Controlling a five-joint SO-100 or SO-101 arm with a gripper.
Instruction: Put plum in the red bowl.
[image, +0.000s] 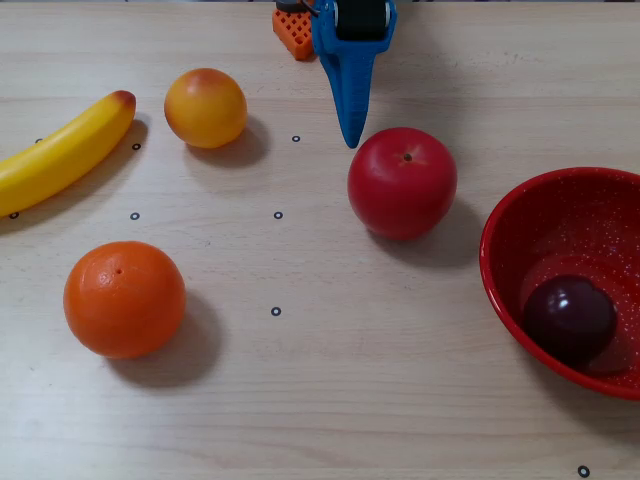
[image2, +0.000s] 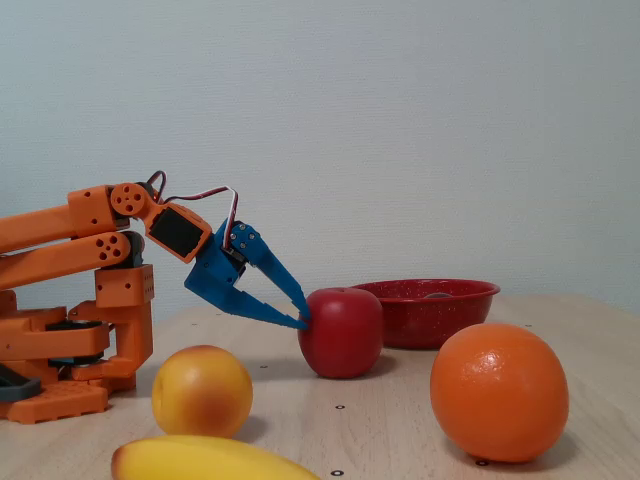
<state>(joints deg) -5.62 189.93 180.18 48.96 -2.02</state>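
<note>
The dark purple plum (image: 570, 318) lies inside the red bowl (image: 497, 222) at the right edge of the overhead view. From the fixed view the red bowl (image2: 430, 312) stands behind the apple, and its wall hides the plum. My blue gripper (image: 349, 142) comes in from the top of the overhead view, its tips just left of and above the red apple (image: 402, 182). In the fixed view the gripper (image2: 302, 320) is shut with nothing in it, its tips right at the apple (image2: 342, 333), far from the bowl.
In the overhead view, an orange (image: 124, 298) sits at the front left, a yellow-orange peach-like fruit (image: 205, 107) at the back left, and a banana (image: 62, 152) at the left edge. The orange arm base (image2: 70, 330) stands at the left of the fixed view.
</note>
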